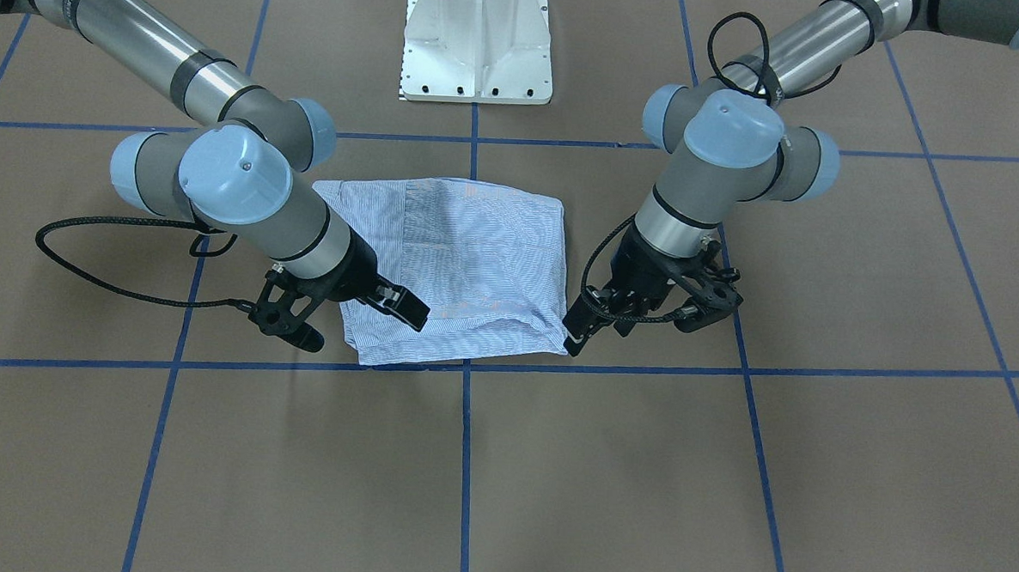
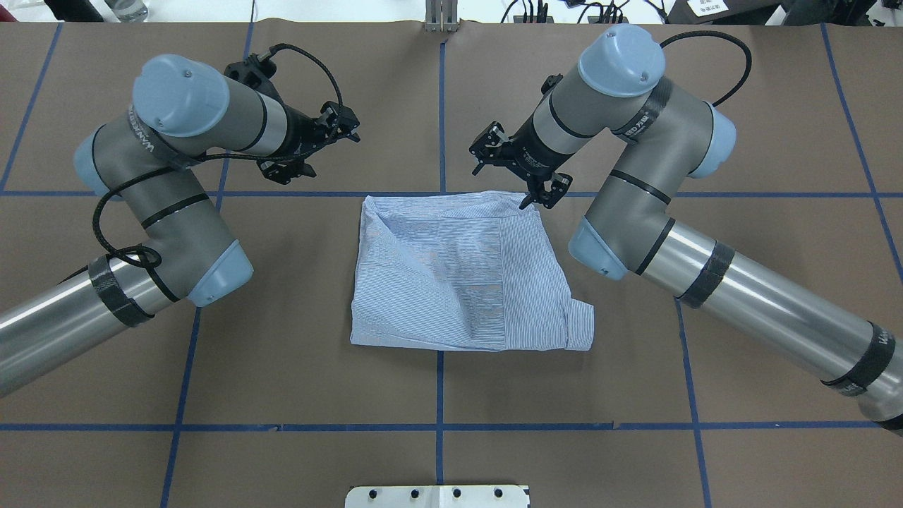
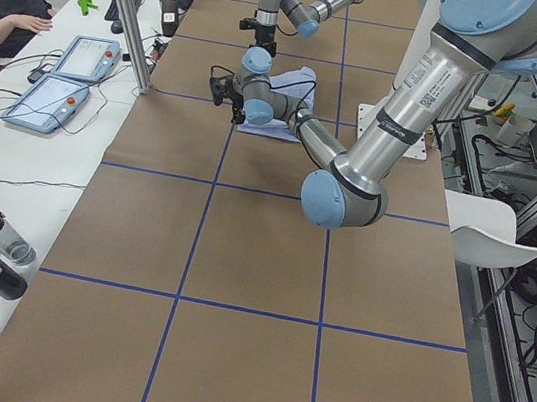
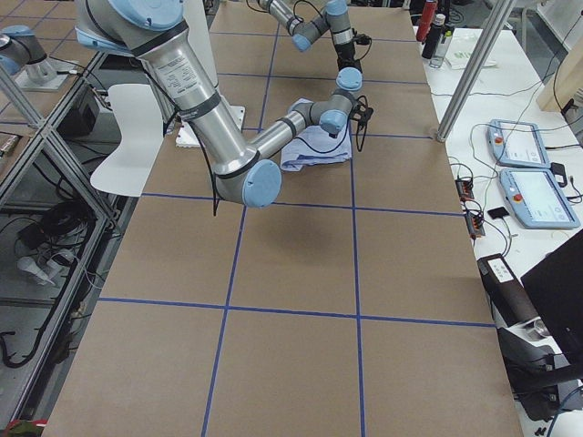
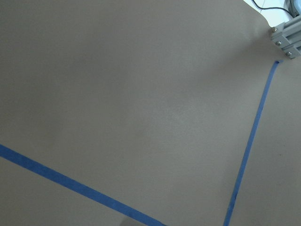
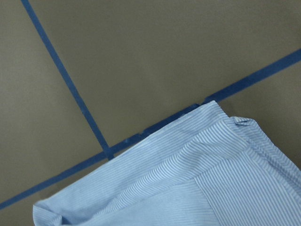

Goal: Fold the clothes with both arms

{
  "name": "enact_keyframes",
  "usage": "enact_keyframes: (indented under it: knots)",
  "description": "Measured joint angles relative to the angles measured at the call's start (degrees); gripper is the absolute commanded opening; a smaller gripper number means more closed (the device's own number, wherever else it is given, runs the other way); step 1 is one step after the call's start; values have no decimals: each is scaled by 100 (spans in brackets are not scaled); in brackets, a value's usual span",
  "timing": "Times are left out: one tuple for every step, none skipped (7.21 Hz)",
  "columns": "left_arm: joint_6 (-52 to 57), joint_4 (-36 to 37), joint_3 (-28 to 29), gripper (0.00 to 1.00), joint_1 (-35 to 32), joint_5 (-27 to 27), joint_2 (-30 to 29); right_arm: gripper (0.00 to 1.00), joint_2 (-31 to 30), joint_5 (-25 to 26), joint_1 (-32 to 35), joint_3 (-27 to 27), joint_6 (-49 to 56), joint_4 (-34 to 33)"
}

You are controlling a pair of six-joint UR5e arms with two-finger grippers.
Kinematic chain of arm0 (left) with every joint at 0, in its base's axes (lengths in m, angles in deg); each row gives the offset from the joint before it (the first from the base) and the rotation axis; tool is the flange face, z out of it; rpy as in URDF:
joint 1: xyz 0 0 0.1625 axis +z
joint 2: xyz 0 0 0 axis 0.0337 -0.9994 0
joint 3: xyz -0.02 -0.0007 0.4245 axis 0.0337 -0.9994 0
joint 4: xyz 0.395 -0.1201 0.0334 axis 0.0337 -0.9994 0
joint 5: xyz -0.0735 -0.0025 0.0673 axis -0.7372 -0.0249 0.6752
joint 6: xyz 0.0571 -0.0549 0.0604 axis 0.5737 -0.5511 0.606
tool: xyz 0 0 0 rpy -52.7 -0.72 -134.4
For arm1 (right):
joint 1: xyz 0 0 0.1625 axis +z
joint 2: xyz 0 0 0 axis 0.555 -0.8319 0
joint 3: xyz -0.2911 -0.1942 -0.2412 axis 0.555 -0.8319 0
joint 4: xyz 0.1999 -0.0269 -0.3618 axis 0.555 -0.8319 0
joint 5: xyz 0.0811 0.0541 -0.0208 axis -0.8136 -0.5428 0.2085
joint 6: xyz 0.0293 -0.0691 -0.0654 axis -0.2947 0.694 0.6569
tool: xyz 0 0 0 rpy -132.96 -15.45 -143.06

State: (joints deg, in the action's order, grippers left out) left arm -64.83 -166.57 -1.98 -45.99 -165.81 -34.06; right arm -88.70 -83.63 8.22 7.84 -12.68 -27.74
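The light in here is bright and even and falls from above. The brown table [image 2: 282, 353] carries only faint, soft-edged shadows under the arms, and a long white gleam runs down the silver tube of the right arm [image 2: 776, 303]. The front-facing view looks cooler and greyer than the overhead one. The side views are wide, and a metal post [image 3: 125, 13] leans near the edge. The left wrist view is soft and low in contrast. The right wrist view is dimmer, though the stripes of the shirt [image 6: 211, 188] read clearly.

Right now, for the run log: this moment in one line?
light blue-and-white pinstriped shirt: folded, flat on brown table | left black gripper: open, empty | right black gripper: open, empty, over shirt edge
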Motion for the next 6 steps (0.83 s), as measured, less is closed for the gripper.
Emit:
enact_keyframes:
  knots:
    - [-17,16,-285,15,23,-112,135,100,-346,9,-123,491,3,-10]
    - [-60,48,-561,0,159,-195,192,100,-617,13,-249,898,4,-24]
    - [-109,84,-749,0,367,-221,195,83,-738,14,-350,1120,4,-32]
    - [-191,114,-863,0,575,-225,175,70,-782,12,-428,1228,5,-35]
    - [-294,122,-943,0,779,-219,157,71,-796,12,-479,1283,5,-36]
    - [-382,124,-981,0,996,-204,149,71,-803,23,-517,1317,5,-37]
